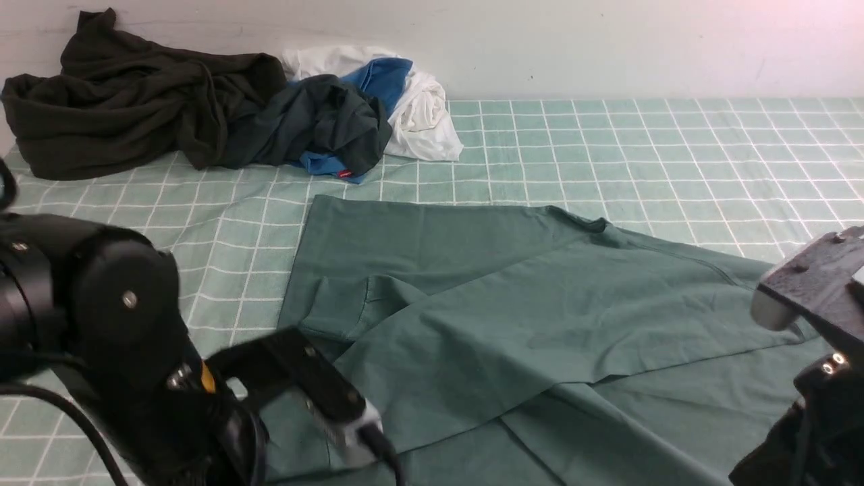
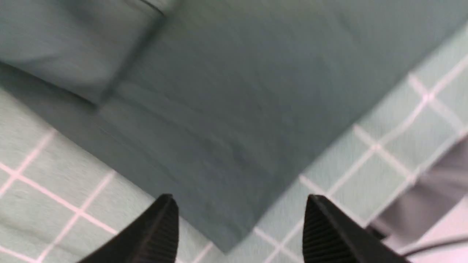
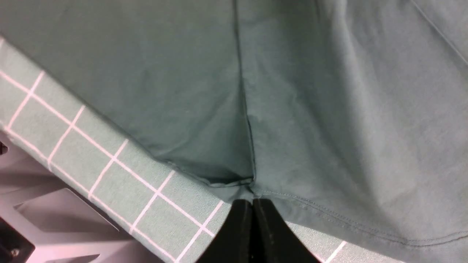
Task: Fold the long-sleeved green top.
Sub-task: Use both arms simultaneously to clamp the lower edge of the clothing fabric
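Note:
The green long-sleeved top (image 1: 513,317) lies spread on the pale green grid sheet (image 1: 675,148), with one part folded over the rest and a sleeve cuff tucked at its left. In the left wrist view my left gripper (image 2: 238,200) stands open just above a corner of the top (image 2: 219,109); nothing is between its fingers. In the right wrist view my right gripper (image 3: 252,201) is shut, and the top's stitched hem (image 3: 329,212) lies below its empty tips. The front view shows both arms' bodies, but not the left fingertips.
At the back left lies a very dark olive-black garment (image 1: 128,101), and beside it a heap of dark teal, blue and white clothes (image 1: 364,108) against the wall. The sheet's near edge (image 3: 55,171) runs close to my right gripper.

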`<state>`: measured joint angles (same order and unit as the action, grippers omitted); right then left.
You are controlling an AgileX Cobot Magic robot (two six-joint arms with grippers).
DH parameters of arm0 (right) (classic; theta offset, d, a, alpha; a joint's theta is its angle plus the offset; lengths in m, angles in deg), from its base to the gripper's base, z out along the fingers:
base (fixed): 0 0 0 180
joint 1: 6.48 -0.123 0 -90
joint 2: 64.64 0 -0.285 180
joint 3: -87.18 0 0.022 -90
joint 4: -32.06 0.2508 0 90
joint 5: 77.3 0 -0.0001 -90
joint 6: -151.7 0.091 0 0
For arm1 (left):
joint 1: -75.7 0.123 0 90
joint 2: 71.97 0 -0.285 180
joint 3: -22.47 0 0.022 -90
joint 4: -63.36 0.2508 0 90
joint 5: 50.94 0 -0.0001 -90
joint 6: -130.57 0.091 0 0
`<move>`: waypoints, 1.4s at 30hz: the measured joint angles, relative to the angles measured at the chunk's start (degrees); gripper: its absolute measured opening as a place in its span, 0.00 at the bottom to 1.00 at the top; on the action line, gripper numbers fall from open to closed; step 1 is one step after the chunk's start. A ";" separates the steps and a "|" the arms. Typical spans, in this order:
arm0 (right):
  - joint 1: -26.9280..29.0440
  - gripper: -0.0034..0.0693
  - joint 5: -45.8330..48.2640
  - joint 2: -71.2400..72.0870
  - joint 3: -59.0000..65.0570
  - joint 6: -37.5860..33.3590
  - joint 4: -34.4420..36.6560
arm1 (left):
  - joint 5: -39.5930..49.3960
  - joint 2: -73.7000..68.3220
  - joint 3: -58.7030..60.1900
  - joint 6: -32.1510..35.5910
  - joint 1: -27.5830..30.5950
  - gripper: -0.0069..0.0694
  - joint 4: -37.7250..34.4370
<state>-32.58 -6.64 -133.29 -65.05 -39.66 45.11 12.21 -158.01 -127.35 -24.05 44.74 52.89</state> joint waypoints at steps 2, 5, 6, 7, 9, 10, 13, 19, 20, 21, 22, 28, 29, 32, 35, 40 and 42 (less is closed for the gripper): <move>-1.03 0.03 0.18 1.60 0.00 0.07 -0.86 | -0.85 -0.55 2.65 0.00 -4.37 0.65 3.97; -1.25 0.03 0.36 2.29 0.00 0.12 -1.68 | -3.17 -1.86 5.79 0.18 -7.73 0.65 6.89; -1.25 0.03 0.36 2.36 0.00 0.18 -2.25 | -5.35 -3.28 7.98 0.60 -9.43 0.65 8.07; -1.25 0.03 0.36 2.36 0.00 0.19 -2.45 | -6.52 -4.10 9.24 0.93 -10.16 0.65 8.31; -1.25 0.03 0.36 2.41 0.00 0.24 -2.52 | -8.58 -5.59 10.50 1.67 -10.79 0.65 8.63; -1.25 0.03 0.31 2.40 0.00 0.24 -2.52 | -9.85 -6.43 11.16 1.97 -11.09 0.65 8.68; -1.25 0.03 0.25 2.47 0.00 0.24 -2.62 | -12.71 -8.68 11.77 2.05 -11.55 0.65 9.09; -1.25 0.03 0.19 2.47 0.00 0.24 -2.66 | -15.04 -8.82 11.64 -2.98 -11.75 0.53 10.81; -1.25 0.03 0.19 2.47 0.00 0.24 -2.66 | -15.26 -8.82 11.64 -3.89 -11.75 0.50 11.11; -1.25 0.03 0.19 2.47 0.00 0.24 -2.66 | -15.37 -8.82 11.64 -4.62 -11.75 0.46 11.37; -1.25 0.03 0.19 2.47 0.00 0.24 -2.66 | -15.37 -8.82 11.64 -5.14 -11.75 0.43 11.48; -1.25 0.03 0.19 2.47 0.00 0.26 -2.66 | -15.97 -8.86 11.60 -5.75 -11.75 0.21 11.96; -1.25 0.03 0.19 2.47 0.00 0.26 -2.66 | -16.03 -8.86 11.60 -5.75 -11.75 0.17 11.97; -1.25 0.03 0.19 2.47 0.00 -0.38 -2.66 | -16.14 -8.75 11.60 -5.78 -11.75 0.12 11.97; -1.25 0.03 0.26 2.47 0.00 -1.89 -2.66 | -14.47 -8.00 10.41 -5.85 -11.75 0.10 11.22; -1.25 0.03 0.31 2.47 0.00 -3.67 -2.66 | -9.64 -3.85 6.98 -5.96 -11.75 0.10 10.47; -1.25 0.03 0.31 2.47 0.00 -4.33 -2.72 | -8.64 -2.91 6.35 -5.96 -11.75 0.10 10.47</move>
<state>-33.82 -6.33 -130.82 -65.05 -43.99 42.38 3.57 -160.92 -121.00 -30.01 32.99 63.36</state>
